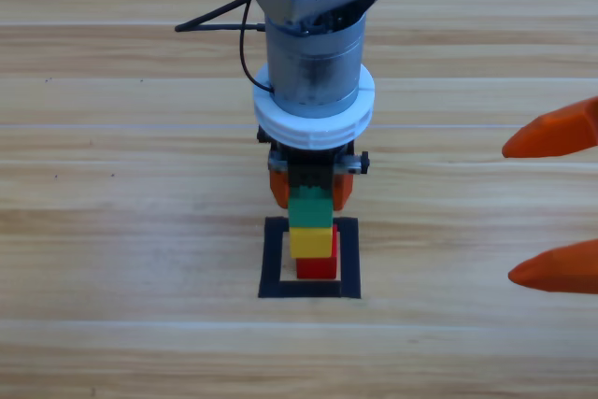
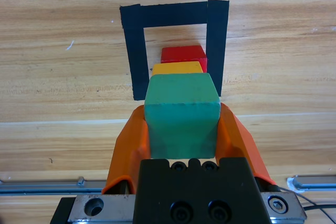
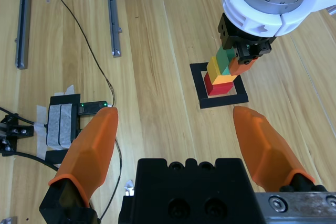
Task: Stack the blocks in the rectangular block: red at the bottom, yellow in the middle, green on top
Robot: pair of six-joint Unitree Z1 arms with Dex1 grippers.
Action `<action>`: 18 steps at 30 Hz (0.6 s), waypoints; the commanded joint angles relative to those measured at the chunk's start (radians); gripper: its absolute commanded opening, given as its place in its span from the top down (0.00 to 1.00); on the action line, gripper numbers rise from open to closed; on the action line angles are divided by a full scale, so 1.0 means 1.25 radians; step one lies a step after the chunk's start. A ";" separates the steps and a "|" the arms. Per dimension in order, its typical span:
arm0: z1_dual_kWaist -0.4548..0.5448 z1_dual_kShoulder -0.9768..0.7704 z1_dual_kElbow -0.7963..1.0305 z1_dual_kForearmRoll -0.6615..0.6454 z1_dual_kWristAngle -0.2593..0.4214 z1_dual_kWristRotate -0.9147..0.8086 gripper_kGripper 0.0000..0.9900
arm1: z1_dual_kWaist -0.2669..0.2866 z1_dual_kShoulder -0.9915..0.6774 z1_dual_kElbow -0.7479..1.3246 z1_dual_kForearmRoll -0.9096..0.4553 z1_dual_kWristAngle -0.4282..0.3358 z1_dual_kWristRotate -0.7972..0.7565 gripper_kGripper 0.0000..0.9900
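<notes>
Now we have the left gripper (image 1: 311, 189) pinching the green (image 2: 181, 121) cube between its jaws, directly above the yellow (image 1: 311, 241) cube, which sits on the red (image 1: 317, 265) one inside the rectangular block (image 1: 275, 259). Green looks seated, so our release should open straight outward. Well apart at the right edge, the right gripper (image 1: 553, 201) waits with jaws spread.

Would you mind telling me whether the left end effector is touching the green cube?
Touching. In the left wrist view, both orange jaws of the left end effector press flush against the sides of the green cube, with no gap showing.
</notes>
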 commanded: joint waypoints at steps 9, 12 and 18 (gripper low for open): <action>-0.022 0.026 -0.015 0.004 -0.007 -0.007 0.27 | 0.003 0.007 0.020 0.001 -0.003 -0.001 0.02; -0.024 0.014 -0.006 0.004 -0.006 -0.008 0.00 | 0.003 0.007 0.019 0.001 -0.004 -0.001 0.02; -0.024 -0.022 0.022 0.005 0.002 -0.007 0.00 | 0.004 0.004 0.020 0.001 -0.003 -0.001 0.02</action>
